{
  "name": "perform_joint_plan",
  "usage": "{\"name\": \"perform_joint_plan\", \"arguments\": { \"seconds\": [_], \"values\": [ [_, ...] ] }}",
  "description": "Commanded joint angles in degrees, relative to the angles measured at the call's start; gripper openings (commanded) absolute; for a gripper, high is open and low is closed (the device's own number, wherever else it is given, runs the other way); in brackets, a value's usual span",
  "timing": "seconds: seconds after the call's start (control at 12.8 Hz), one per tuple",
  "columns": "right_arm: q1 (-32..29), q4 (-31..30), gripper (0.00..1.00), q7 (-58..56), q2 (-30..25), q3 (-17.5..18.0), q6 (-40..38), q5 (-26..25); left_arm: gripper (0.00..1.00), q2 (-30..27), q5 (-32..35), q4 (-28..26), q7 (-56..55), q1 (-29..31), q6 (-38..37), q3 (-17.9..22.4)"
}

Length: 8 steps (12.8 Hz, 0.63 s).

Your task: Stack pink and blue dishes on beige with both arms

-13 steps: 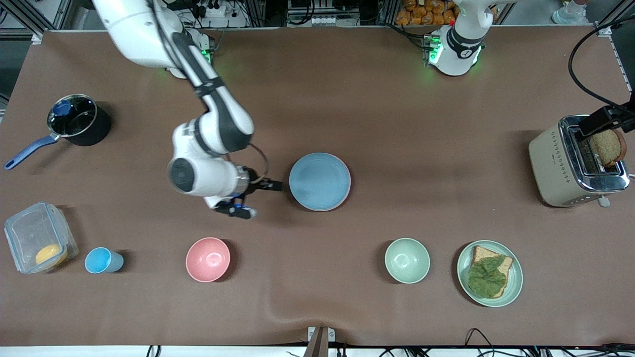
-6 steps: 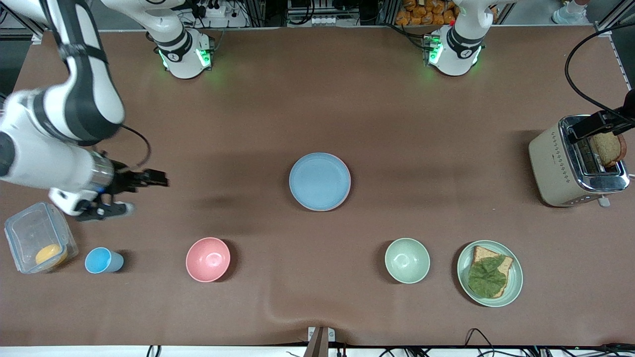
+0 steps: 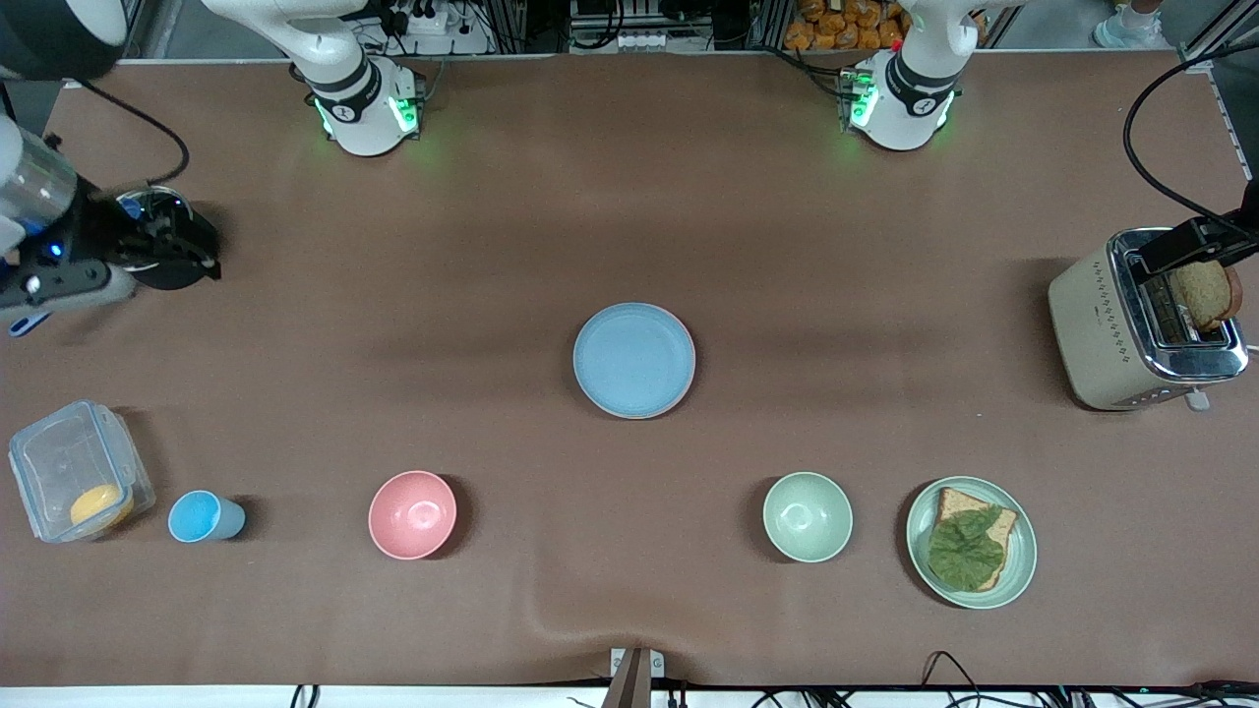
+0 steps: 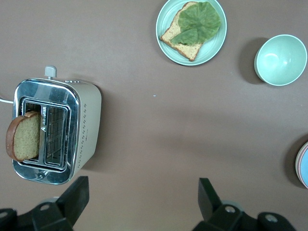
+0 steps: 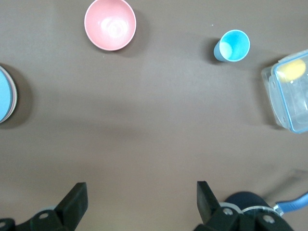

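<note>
Now the blue plate [image 3: 633, 358] tops the stack at table centre, a pink rim just showing beneath it; the beige plate is hidden. The right gripper [image 3: 162, 251] hangs over the pot [image 3: 182, 261] at nine o'clock, fingers spread wide, empty. The left gripper [image 4: 142, 199] hovers near the toaster [image 3: 1131, 329] at three o'clock, likewise wide open, empty.

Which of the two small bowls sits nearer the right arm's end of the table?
The pink bowl, beside the blue cup. The green bowl sits toward the left arm's end, beside the sandwich plate.
</note>
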Motion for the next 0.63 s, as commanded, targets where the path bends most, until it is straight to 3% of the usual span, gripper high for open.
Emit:
{"name": "perform_joint_plan", "arguments": {
  "seconds": [0.0, 0.55],
  "values": [
    [-0.9, 3.8, 1.00, -0.9, 0.4, 1.2, -3.8, -1.5, 1.00, -0.6, -0.5, -0.1, 1.3, -0.2, -0.7, 0.3],
    [-2.8, 4.1, 1.00, -4.4, 0.5, 0.9, -4.8, -1.1, 1.00, -0.8, -0.3, 0.0, 1.3, -0.3, -1.2, 0.0]
  ]
}}
